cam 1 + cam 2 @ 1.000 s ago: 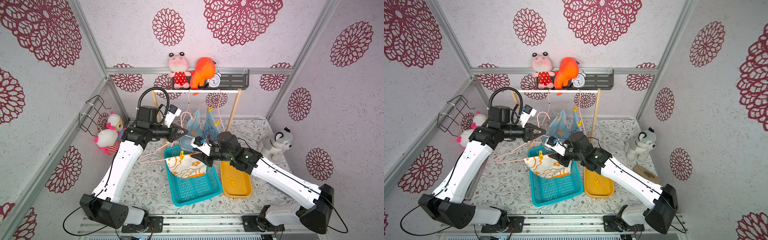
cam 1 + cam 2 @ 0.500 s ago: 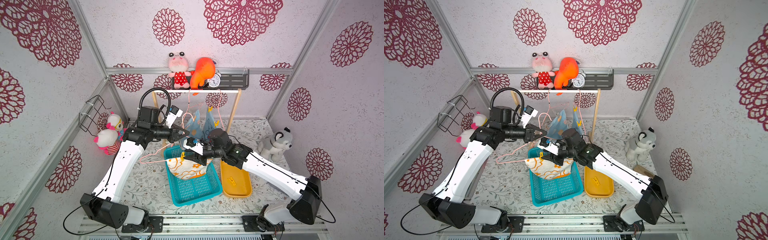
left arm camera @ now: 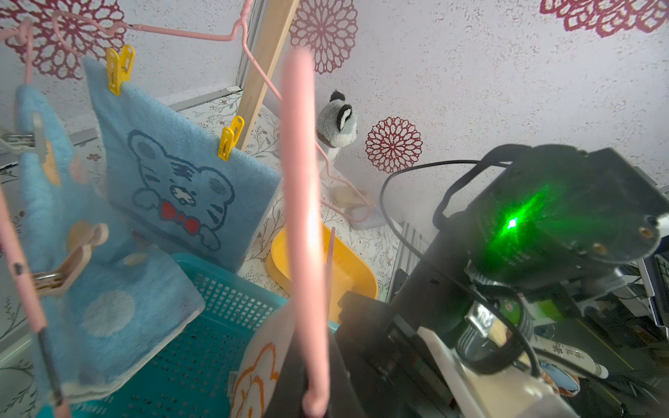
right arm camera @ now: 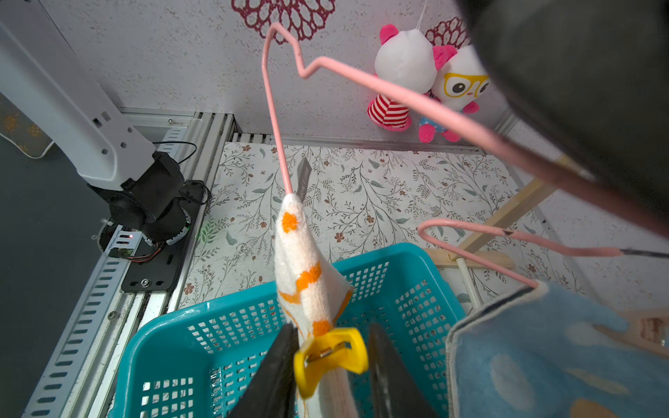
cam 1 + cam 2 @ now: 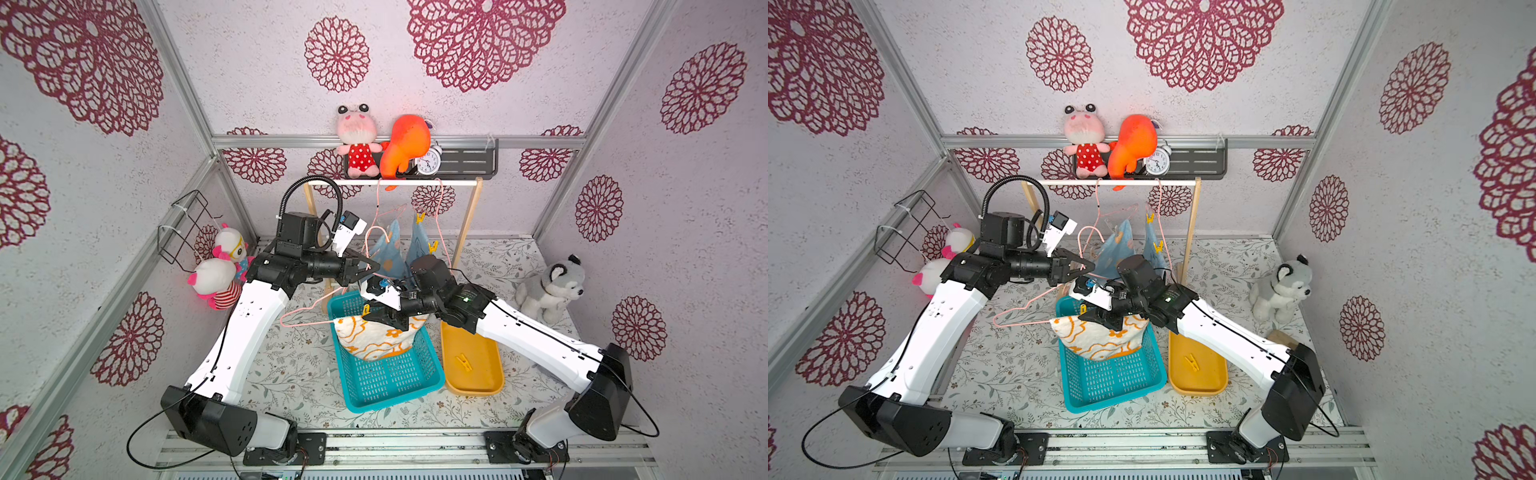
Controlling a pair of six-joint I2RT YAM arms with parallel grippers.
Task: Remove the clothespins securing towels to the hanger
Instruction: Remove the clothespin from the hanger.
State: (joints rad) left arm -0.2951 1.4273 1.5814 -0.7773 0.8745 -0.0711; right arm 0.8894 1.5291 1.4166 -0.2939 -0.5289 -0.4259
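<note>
My left gripper [image 5: 370, 268] is shut on the neck of a pink hanger [image 5: 307, 309] and holds it over the teal basket. The white towel with orange flowers [image 5: 374, 343] hangs from that hanger, pinned by a yellow clothespin [image 4: 331, 356]. My right gripper [image 4: 331, 331] is open and straddles this clothespin: one finger touches it, the other stands a small gap away. Behind, a dotted light blue towel [image 3: 105, 289] and a blue cartoon towel [image 3: 181, 181] hang on other pink hangers. Yellow clothespins [image 3: 119, 68] hold the cartoon towel and beige ones [image 3: 72, 264] the dotted towel.
The teal basket [image 5: 386, 380] sits under the white towel, with a yellow tray [image 5: 482, 374] holding one loose clothespin [image 5: 462, 362] to its right. The wooden rail [image 5: 395, 182] stands behind. A plush husky [image 5: 548, 286] is at far right and plush dolls [image 5: 216, 274] are on the left wall.
My right gripper has swung left along the white towel's top edge until its jaws stand around the yellow clothespin. The left gripper and hanger have barely moved.
</note>
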